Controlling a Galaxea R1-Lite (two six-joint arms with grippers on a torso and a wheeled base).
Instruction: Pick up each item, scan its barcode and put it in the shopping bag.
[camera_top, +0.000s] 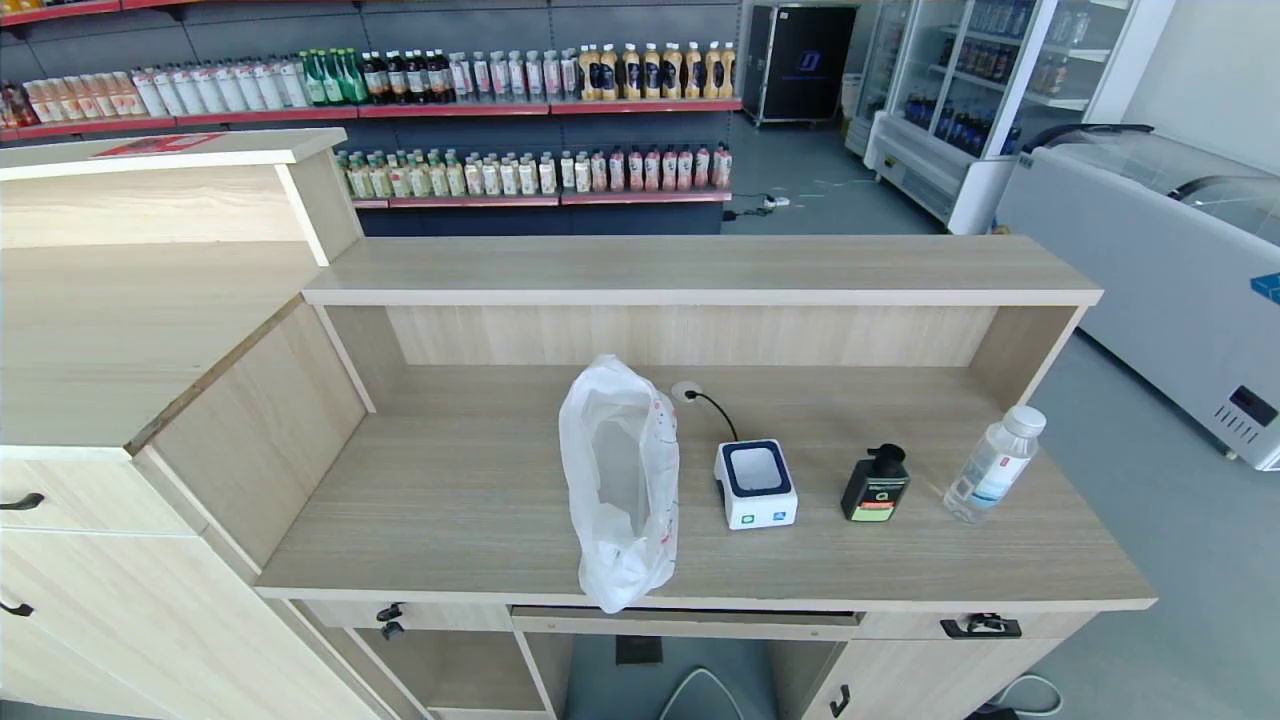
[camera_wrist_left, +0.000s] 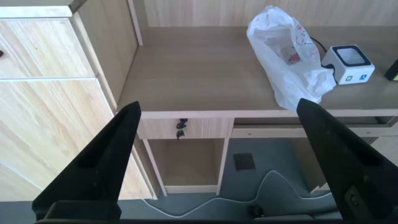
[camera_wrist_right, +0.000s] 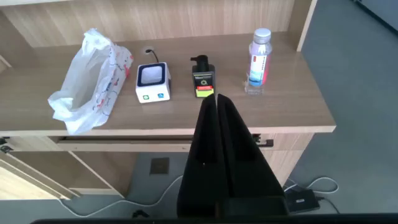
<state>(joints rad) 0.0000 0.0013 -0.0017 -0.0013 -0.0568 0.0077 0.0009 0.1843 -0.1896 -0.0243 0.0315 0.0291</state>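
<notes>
Left claw (camera_wrist_left: 217, 109) and right claw (camera_wrist_right: 215, 99) hover short of the table (camera_top: 450, 520), nothing picked up.
The left claw gapes wide and empty. The right is pinched closed on nothing and lines up with the pump bottle (camera_top: 876, 485), probably the first pick. At frame centre in the head view the bag (camera_top: 620, 490) lies with its long axis back-to-front and its mouth up to take drops. Just right of it, the scanner (camera_top: 756, 483) faces its window upward for barcodes. Farther right, the pump bottle and the water bottle (camera_top: 995, 465) stand upright, caps up.
</notes>
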